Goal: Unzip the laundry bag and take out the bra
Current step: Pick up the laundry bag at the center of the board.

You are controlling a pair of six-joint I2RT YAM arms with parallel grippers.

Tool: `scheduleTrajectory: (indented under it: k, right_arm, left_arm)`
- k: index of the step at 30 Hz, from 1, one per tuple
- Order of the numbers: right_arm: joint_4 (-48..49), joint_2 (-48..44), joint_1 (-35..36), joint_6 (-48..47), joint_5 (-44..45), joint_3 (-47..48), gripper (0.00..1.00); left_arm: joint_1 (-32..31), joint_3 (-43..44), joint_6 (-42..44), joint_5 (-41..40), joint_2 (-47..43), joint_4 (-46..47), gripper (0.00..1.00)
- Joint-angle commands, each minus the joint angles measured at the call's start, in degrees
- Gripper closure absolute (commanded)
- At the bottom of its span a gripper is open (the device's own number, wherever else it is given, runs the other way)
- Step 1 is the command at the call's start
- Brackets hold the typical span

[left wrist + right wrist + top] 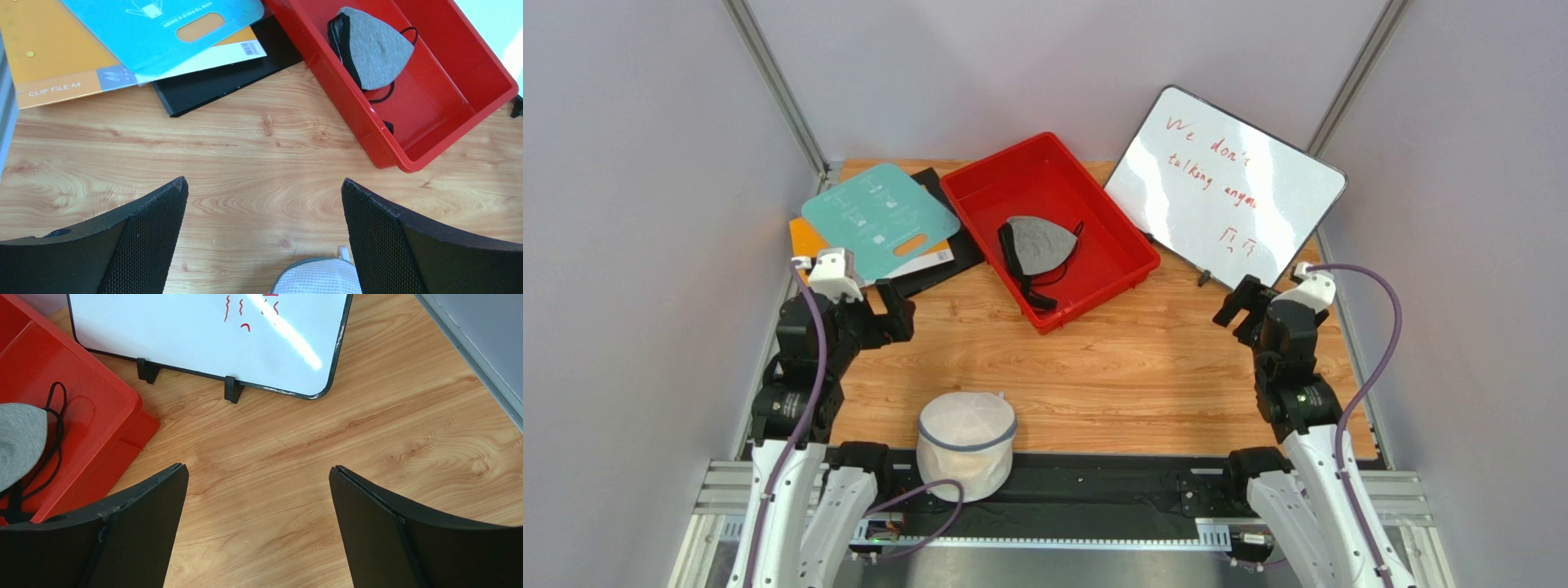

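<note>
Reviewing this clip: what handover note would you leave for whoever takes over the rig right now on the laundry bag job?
Left gripper: open, empty, above bare wood.
Right gripper: open, empty, near the whiteboard.
Laundry bag: upright at the near edge by the left arm's base, apparently zipped, untouched.
Bra to remove: not visible; only a grey bra lies in the red tray.
Done: nothing.
Left: unzip the bag, pull the bra out.

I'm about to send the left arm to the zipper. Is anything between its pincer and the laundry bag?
Nothing visible. The left pincer hangs open over the table, with only wood between it and the laundry bag. The red tray and folders lie farther back.
</note>
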Motion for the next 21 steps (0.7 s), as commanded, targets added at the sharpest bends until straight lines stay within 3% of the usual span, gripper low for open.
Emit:
scheduleTrajectory:
  k: [1, 3, 6, 8, 11, 15, 21]
  right_arm:
    - [0.25, -0.70, -0.04, -0.49, 0.31, 1.76, 0.08]
    - [0.86, -0.18, 0.04, -1.02, -2.05, 1.85, 0.09]
    - [4.54, 2.36, 0.57, -2.60, -12.58, 2.11, 0.14]
    - [4.56, 5.25, 5.73, -2.95, -15.60, 3.85, 0.16]
    - [3.85, 8.60, 19.70, -3.13, -13.23, 5.53, 0.16]
    - [8.93, 11.59, 37.61, 3.27, -17.70, 4.84, 0.16]
    - [18.15, 18.62, 55.65, 13.11, -18.49, 4.39, 0.16]
  left_arm:
    - [0.45, 2.53, -0.10, -2.95, -0.06, -0.35, 0.00]
    - [0.45, 2.36, -0.01, -2.52, -0.50, -0.44, 0.00]
    - [0.45, 1.66, -0.01, -2.60, -1.03, -0.27, 0.00]
    - [0.37, 1.65, -0.01, -2.69, -1.03, -0.53, 0.00]
    - [0.45, 1.65, 0.34, -2.08, -0.77, -0.70, 0.00]
    - [0.45, 1.57, 0.61, -1.55, -1.03, -0.79, 0.00]
    - [0.45, 1.48, 0.61, -1.46, -1.12, -0.71, 0.00]
